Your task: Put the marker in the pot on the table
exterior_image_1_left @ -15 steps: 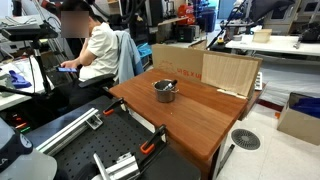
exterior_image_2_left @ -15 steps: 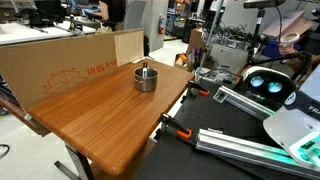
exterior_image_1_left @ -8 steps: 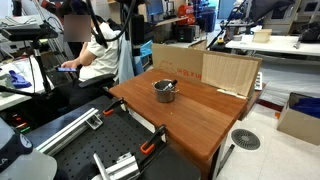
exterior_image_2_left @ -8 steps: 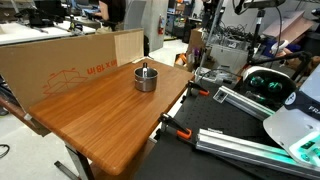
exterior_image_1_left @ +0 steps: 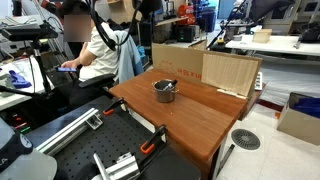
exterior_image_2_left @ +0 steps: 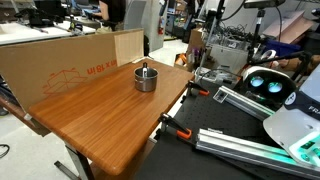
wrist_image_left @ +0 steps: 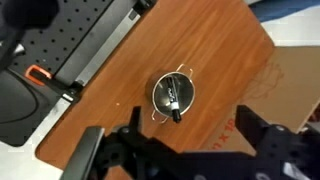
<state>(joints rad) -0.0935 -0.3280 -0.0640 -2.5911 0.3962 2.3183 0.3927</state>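
Observation:
The silvery pot (wrist_image_left: 174, 94) stands on the reddish-brown table (wrist_image_left: 220, 50), near its far edge in both exterior views (exterior_image_1_left: 165, 90) (exterior_image_2_left: 146, 78). The dark marker (wrist_image_left: 172, 98) lies inside the pot, with one end leaning over the rim. Its tip shows above the pot in an exterior view (exterior_image_2_left: 145, 67). My gripper (wrist_image_left: 190, 128) is open and empty, high above the pot, with its dark fingers spread on either side. In both exterior views only part of the arm shows, at the top edge (exterior_image_1_left: 147, 6) (exterior_image_2_left: 205, 12).
Cardboard boxes (exterior_image_1_left: 215, 68) (exterior_image_2_left: 60, 60) stand against the table's far side. A black perforated bench with orange clamps (exterior_image_1_left: 110, 150) (wrist_image_left: 60, 60) adjoins the table. A seated person (exterior_image_1_left: 95, 50) is beyond it. A white robot base (exterior_image_2_left: 270, 85) is nearby.
The arm has shifted along the top edge of both exterior views, high above the table. The pot and the marker in it have not moved.

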